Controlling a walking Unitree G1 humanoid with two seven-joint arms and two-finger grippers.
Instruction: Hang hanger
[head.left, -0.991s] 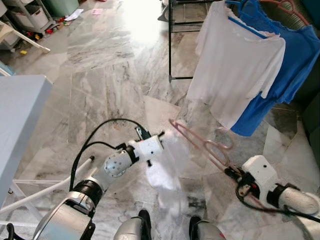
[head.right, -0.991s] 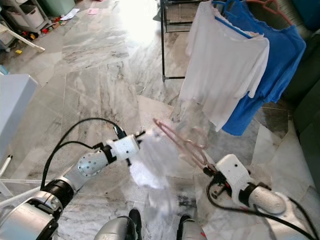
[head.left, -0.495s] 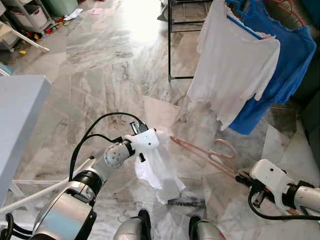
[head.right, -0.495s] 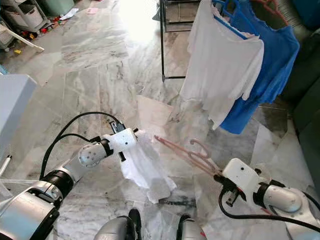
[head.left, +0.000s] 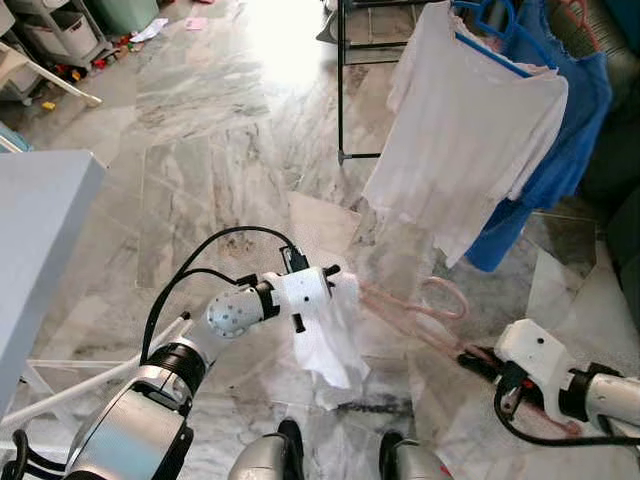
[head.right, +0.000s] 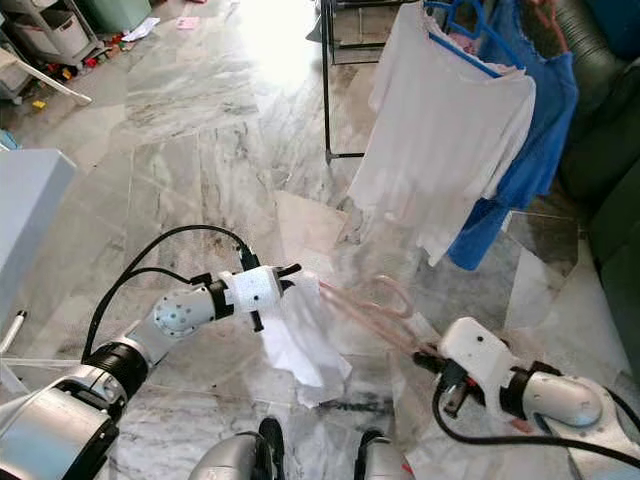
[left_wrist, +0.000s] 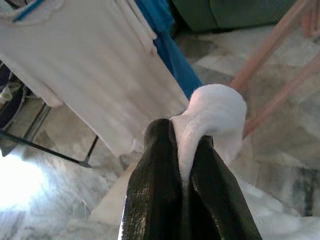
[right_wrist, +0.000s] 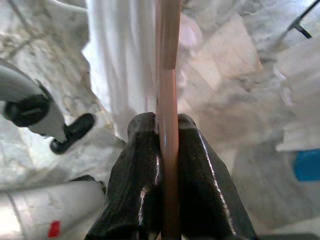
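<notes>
A thin pink plastic hanger (head.left: 410, 305) is gripped at one end by the right gripper (right_wrist: 167, 131), whose two black fingers are pressed tight against the pink bar, low on the robot's right above the grey-veined marble floor (head.left: 200, 150). The hanger is held out flat and reaches toward the left gripper (left_wrist: 186, 145), its hook curled up near the middle of the scene. A crumpled white cloth garment (head.left: 328, 340) is pinched between the left gripper's closed fingers, a fold of it bulging out past the tips, and the rest is left dangling down toward the floor; the hanger's far end is seen meeting the cloth just beside that gripper. Beyond, a black metal clothes rack (head.left: 342, 90) is seen standing on the floor, with a white short-sleeved shirt (head.left: 460, 130) hung on a blue hanger and a blue shirt (head.left: 565, 120) hung behind it. A pale blue-grey table edge (head.left: 35, 240) is seen at the robot's left.
</notes>
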